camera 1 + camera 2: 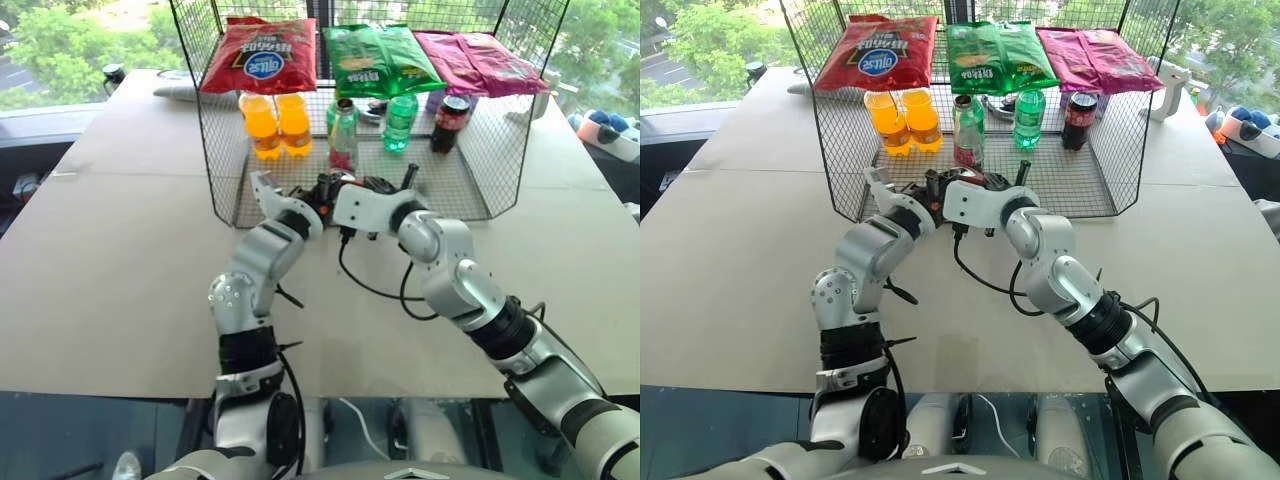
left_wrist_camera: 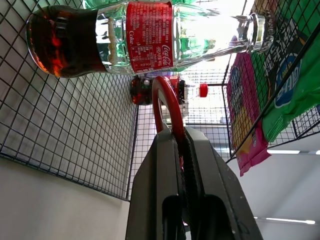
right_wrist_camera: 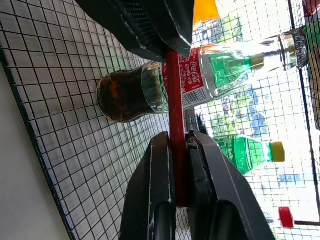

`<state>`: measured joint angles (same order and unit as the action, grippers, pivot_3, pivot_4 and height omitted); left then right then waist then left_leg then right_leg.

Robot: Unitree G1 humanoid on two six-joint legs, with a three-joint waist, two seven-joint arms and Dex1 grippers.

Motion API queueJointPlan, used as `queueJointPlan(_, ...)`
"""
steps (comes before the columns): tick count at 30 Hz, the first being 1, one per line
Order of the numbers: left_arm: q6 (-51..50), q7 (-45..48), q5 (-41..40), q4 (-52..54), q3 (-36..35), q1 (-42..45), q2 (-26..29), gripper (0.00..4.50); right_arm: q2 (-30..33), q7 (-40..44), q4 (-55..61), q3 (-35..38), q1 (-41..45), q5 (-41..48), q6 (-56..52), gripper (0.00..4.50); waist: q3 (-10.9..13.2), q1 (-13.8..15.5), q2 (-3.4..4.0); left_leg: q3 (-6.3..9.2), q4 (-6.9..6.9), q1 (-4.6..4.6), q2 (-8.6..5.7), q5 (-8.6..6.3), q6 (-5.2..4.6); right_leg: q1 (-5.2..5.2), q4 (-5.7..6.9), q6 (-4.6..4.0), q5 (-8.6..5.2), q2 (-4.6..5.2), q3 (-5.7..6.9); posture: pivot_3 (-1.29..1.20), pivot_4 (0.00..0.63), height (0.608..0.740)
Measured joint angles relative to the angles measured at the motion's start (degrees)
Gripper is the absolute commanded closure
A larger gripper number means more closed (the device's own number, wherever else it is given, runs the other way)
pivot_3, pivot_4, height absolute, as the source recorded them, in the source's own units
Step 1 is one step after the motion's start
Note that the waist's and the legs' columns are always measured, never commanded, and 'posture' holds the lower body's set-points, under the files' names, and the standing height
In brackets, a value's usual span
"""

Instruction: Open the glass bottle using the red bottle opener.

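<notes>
Both claws pinching the red bottle opener (image 3: 175,130): left claw (image 2: 181,150), right claw (image 3: 181,145). The glass bottle (image 1: 343,135) upright just beyond, capped.

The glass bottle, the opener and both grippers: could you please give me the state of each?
glass bottle: upright in the wire basket, cap on, held by neither gripper.
red bottle opener: gripped from both ends.
left gripper: shut on the opener.
right gripper: shut on the opener.
</notes>
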<state>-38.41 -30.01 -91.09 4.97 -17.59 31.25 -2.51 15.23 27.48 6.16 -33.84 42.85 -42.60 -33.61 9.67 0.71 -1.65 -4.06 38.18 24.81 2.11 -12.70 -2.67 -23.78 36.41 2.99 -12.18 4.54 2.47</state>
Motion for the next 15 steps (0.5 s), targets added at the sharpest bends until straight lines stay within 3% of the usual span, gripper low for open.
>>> queueJointPlan(1, -0.84, 1.11, -1.16, 0.04, 0.12, -0.27, 0.83, 3.62, -0.07, -0.08, 0.07, 0.22, -0.04, 0.01, 0.12, 4.5, 0.0, -0.01, 0.0, 0.0, -0.01, 0.0, 0.01, 0.0, 0.0, 0.0, -0.01, 0.0, 0.0, 0.0, 0.0, 0.0, 0.15, 0.74)
queueJointPlan(4, -5.67, 3.04, -0.92, 1.21, 2.92, -1.37, 6.5, 2.29, 0.25, -0.46, 0.75, 2.34, -1.59, 0.17, 0.2, 4.5, 0.01, 0.02, 0.01, 0.0, -0.03, -0.01, 0.0, 0.0, 0.01, 0.01, -0.02, 0.0, 0.0, -0.01, 0.03, 0.0, 0.15, 0.74)
queueJointPlan(7, -11.96, 10.22, 6.34, 1.23, 7.28, -3.84, 18.11, 0.78, 1.18, -0.38, 5.12, 5.05, -6.18, 1.05, 0.33, 4.5, 0.03, -0.19, 0.05, -0.05, -0.18, -0.02, 0.02, 0.0, 0.03, -0.03, -0.08, 0.0, -0.01, -0.04, 0.01, 0.0, 0.15, 0.74)
queueJointPlan(8, -13.62, 16.58, 9.54, 1.29, 8.15, -4.94, 23.15, 0.42, 2.13, 0.04, 8.04, 6.56, -8.85, 1.6, 0.21, 4.5, 0.04, -0.3, 0.07, -0.09, -0.27, 0.0, 0.02, 0.01, 0.07, -0.11, -0.09, 0.0, -0.01, -0.04, 0.01, 0.0, 0.15, 0.74)
queueJointPlan(11, -12.84, 28.03, 17.8, 2.86, 9.86, -5.85, 31.22, 0.42, 3.4, 1.33, 13.09, 10.19, -13.1, 3.49, 0.06, 4.5, 0.06, -0.34, 0.1, -0.11, -0.61, -0.04, 0.02, 0.06, 0.23, -0.14, -0.31, -0.01, -0.01, -0.03, 0.04, 0.0, 0.15, 0.74)
queueJointPlan(15, -4.04, 46.82, 34.83, 3.83, 14.16, -5.57, 42.78, 0.42, 4.69, 3.93, 22.7, 14.89, -20.18, 7.49, 0.13, 4.5, 0.08, -0.28, 0.16, -0.14, -1.02, -0.01, 0.02, 0.09, 0.4, -0.28, -0.54, -0.06, -0.03, -0.03, 0.06, 0.0, 0.15, 0.74)
